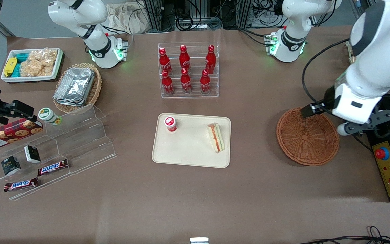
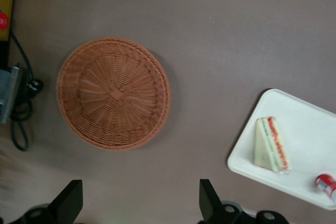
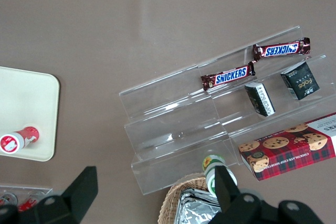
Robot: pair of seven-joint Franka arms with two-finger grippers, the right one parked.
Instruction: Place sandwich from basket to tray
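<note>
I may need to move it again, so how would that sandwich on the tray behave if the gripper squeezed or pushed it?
The sandwich looks soft, so it would probably squash. Its layers might slide apart. The gripper, open above the basket, holds nothing.

the sandwich (image 1: 216, 137) (image 2: 271, 144), a triangular wedge of pale bread with red-orange and green layers, lies flat on the cream tray (image 1: 191, 149) (image 2: 307, 121), near its edge toward the basket (image 1: 307, 136) (image 2: 113, 93). the round orange-brown wicker basket stands empty on the table, apart from the tray.
</note>
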